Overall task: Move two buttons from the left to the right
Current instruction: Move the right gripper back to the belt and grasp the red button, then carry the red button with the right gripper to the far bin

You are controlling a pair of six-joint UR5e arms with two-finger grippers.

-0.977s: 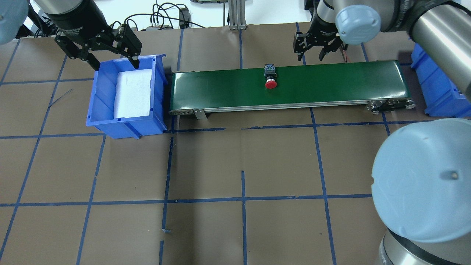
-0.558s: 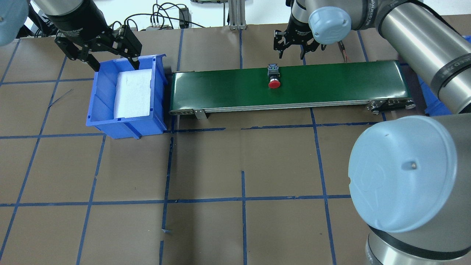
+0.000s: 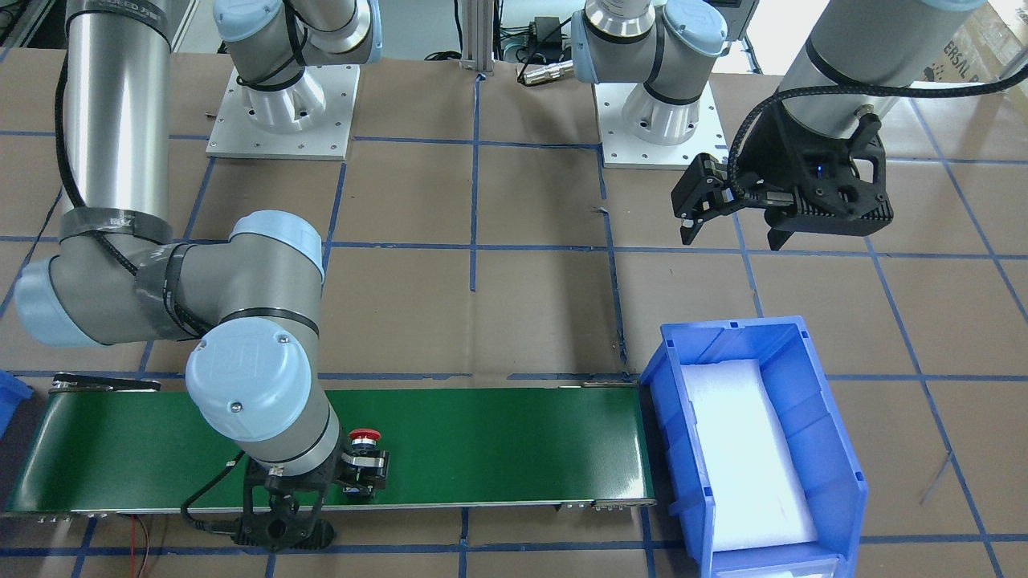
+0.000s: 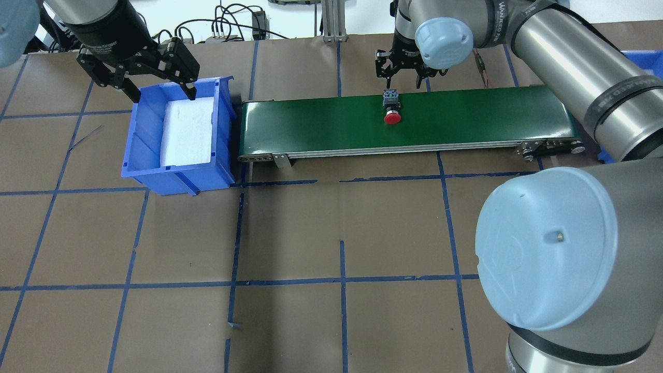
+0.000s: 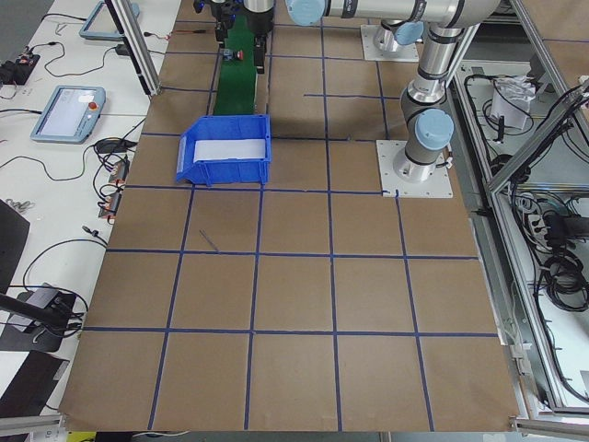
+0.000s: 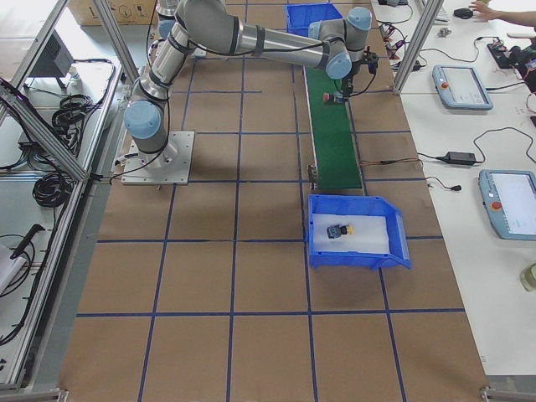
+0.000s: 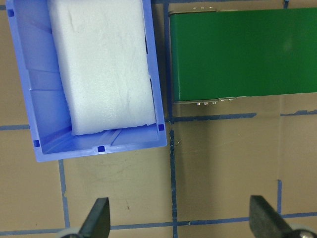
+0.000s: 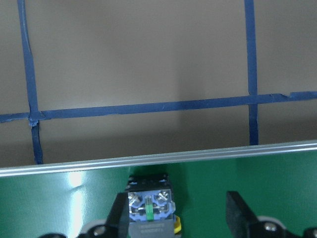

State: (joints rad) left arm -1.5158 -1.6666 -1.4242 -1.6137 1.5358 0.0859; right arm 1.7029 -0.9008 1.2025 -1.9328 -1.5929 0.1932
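The right claw [image 4: 402,82] has swung leftward over the green belt [image 4: 311,122] to meet the red button [image 4: 392,109] riding toward it — jaws apart, bracketing its terminal base — so, likely, a closing grasp comes next.

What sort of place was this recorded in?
Most likely a robotics lab test cell: a table papered brown and gridded with blue tape, a short green conveyor belt, and teach pendants on the side bench.
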